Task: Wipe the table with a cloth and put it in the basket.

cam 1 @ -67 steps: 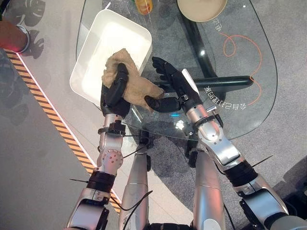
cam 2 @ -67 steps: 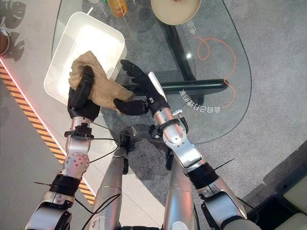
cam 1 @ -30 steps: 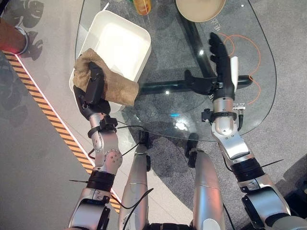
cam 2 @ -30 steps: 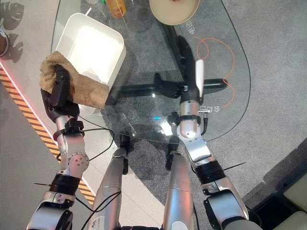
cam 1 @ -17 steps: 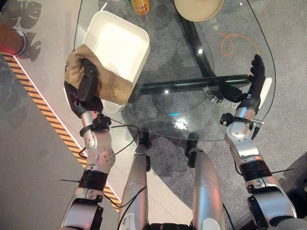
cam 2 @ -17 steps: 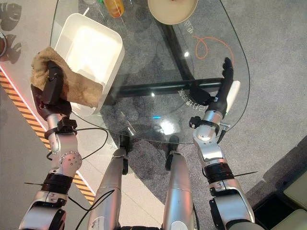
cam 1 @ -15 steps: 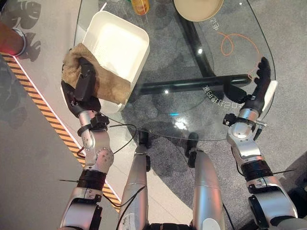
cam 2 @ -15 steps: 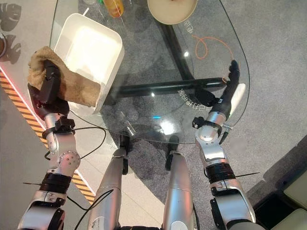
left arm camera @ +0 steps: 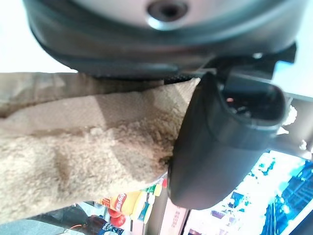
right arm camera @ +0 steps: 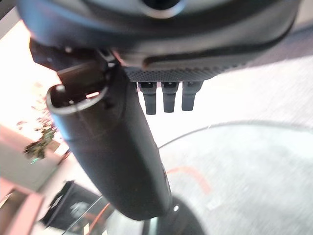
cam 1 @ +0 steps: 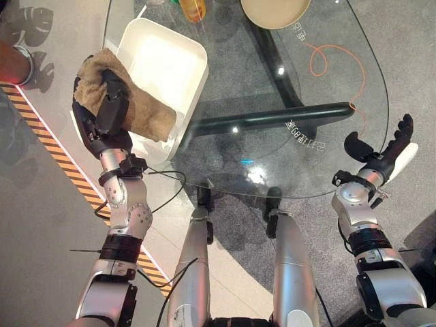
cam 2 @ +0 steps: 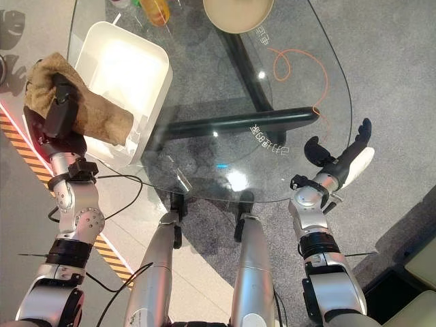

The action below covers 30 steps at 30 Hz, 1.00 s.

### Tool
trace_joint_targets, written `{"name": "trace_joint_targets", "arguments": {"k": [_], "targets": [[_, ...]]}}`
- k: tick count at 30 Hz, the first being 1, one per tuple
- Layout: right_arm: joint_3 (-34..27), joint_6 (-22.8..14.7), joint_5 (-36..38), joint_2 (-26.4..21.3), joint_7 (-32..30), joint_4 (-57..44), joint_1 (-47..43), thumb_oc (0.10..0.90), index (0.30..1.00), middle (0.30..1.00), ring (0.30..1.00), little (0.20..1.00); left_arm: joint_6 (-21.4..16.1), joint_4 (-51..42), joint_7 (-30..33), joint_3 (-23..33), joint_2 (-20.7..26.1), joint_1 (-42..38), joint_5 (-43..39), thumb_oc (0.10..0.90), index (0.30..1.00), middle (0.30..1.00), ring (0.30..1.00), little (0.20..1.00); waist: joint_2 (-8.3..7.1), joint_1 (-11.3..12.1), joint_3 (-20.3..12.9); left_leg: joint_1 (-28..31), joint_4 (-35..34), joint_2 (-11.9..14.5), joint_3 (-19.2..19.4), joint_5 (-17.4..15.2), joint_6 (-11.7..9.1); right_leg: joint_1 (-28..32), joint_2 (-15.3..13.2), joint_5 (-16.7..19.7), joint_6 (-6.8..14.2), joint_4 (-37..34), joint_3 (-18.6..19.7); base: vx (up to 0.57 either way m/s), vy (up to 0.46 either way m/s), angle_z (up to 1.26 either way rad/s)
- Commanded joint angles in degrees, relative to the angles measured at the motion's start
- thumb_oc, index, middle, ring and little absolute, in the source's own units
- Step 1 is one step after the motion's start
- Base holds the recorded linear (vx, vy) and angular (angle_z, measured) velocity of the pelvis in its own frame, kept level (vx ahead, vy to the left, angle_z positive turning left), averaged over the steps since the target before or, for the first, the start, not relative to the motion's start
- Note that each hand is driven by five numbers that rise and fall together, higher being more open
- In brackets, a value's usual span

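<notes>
Gripping the cloth [cam 1: 129,109], left hand [cam 1: 109,112] overhangs basket [cam 1: 187,51].

On my left the basket [cam 1: 160,65] sits on the worktop [cam 1: 272,157], with the cloth [cam 1: 139,112] held above its near-left rim in my left hand [cam 1: 109,112]. A bowl [cam 1: 272,10] and what may be a bottle [cam 1: 193,8] sit behind. My right hand [cam 1: 388,153] hangs off the worktop's right edge.

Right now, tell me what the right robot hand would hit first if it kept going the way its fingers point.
Probably nothing: the right robot hand is off the glass table's edge, fingers pointing outward over grey floor; depth is uncertain.
</notes>
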Motion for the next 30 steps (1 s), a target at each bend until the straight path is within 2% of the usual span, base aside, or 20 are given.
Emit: {"name": "trace_joint_targets", "arguments": {"k": [1,3,9,17,30], "targets": [[-1.4,-3.5,1.8,-5.4,-5.4,-0.2,-1.7,0.8,0.9,0.9,0.9,0.9,-9.5,-3.0,2.1,3.5,6.0,-8.3,5.9,0.1,0.3,0.3,0.3,0.2,0.33,-0.2,-1.6,1.3,4.4,-3.9,3.8,-6.9,5.4,3.5,4.1,2.6,-0.9,-5.1,-0.7,0.0,0.0,0.0],[-1.4,-3.6,1.8,-5.4,-5.4,0.1,-1.8,0.8,0.9,0.9,0.9,0.9,-9.5,-2.8,2.2,3.4,6.1,-8.4,6.0,0.1,0.3,0.3,0.3,0.2,0.33,-0.2,-1.6,1.3,4.4,-3.9,3.8,-6.9,5.4,3.4,4.1,2.6,-0.9,-5.1,-0.6,0.0,0.0,0.0],[-1.9,-4.1,3.7,-6.2,-3.5,11.5,-2.4,0.8,0.9,0.9,0.9,0.9,-8.0,3.3,5.0,1.2,8.7,-13.2,8.7,0.1,0.3,0.3,0.3,0.2,0.61,-0.9,-1.6,1.1,4.6,-3.6,4.1,-7.0,5.4,3.3,4.4,2.6,-0.9,-5.4,-0.1,-0.01,0.002,0.0],[-0.4,-2.6,3.7,-7.0,1.2,20.9,-1.6,0.8,0.9,0.9,0.9,0.9,-4.8,10.0,10.0,-2.4,12.8,-18.5,12.3,0.1,0.3,0.3,0.3,0.2,0.9,-1.8,-1.6,1.0,5.0,-3.2,4.7,-7.2,5.5,3.0,4.5,2.6,-1.0,-5.4,0.4,0.0,0.0,0.0],[2.4,1.4,4.6,-7.0,8.6,27.5,-0.5,0.8,0.9,0.9,0.9,0.9,1.3,20.9,15.3,-9.1,17.8,-25.2,18.5,0.1,0.3,0.3,0.3,0.2,1.17,-3.1,-1.6,1.1,5.0,-2.7,5.6,-7.0,5.4,2.7,4.6,2.6,-1.2,-5.5,1.0,0.0,0.008,-0.04]]}}
